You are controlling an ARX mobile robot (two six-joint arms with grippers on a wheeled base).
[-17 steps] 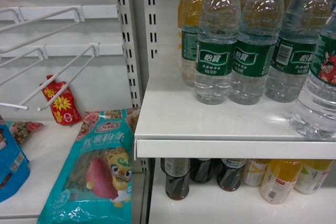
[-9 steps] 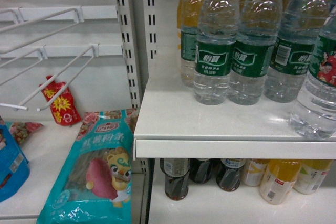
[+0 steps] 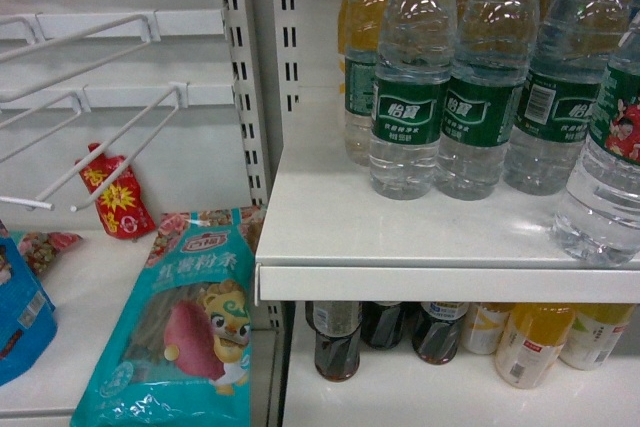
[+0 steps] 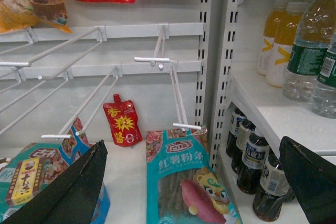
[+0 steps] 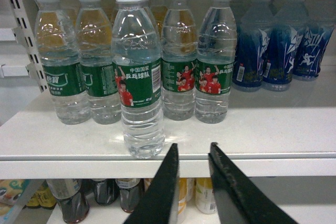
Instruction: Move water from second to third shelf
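Note:
One water bottle point(image 5: 137, 77), clear and ribbed with a green label of red-shirted players, stands alone near the front edge of the white shelf point(image 5: 252, 129). Behind it stands a row of like water bottles point(image 5: 178, 61). My right gripper point(image 5: 192, 148) sits just in front of the shelf edge, to the right of that bottle, slightly open and holding nothing. In the head view the same bottle point(image 3: 612, 147) is at the right edge and neither gripper shows. My left gripper point(image 4: 191, 182) hangs wide open over a teal noodle packet point(image 4: 184, 182).
Blue-labelled bottles point(image 5: 278, 45) fill the shelf's right. Dark drink bottles point(image 3: 338, 342) and yellow drinks point(image 3: 530, 342) stand on the shelf below. To the left are a slotted upright point(image 3: 245, 77), white wire hooks point(image 3: 110, 137) and a red pouch point(image 3: 118, 195).

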